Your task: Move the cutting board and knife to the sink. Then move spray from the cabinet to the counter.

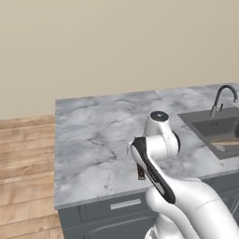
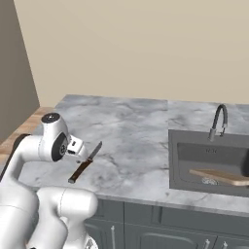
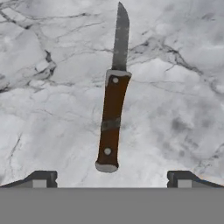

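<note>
Hovering above the marble surface [image 2: 131,126], the gripper [image 3: 112,178] has its fingers [image 3: 43,178] spread wide with nothing between them, and the knife [image 3: 113,100] lies flat on the surface directly below. In the hand view the brown handle points toward the fingers and the blade runs away from them, so the knife's long axis crosses the line between the two tips almost at right angles; the butt of the handle sits between the tips and a little ahead of them. That suggests a straight descent would bring the fingers down on either side of the handle, though the hand may need to shift slightly forward along it to catch the thicker middle. From the right base view the knife lies near the front edge of the surface, at its left, well apart from the sink [image 2: 209,160] on the right. The cutting board [image 2: 219,177] already rests tilted inside the sink basin, below the faucet [image 2: 217,121].
</note>
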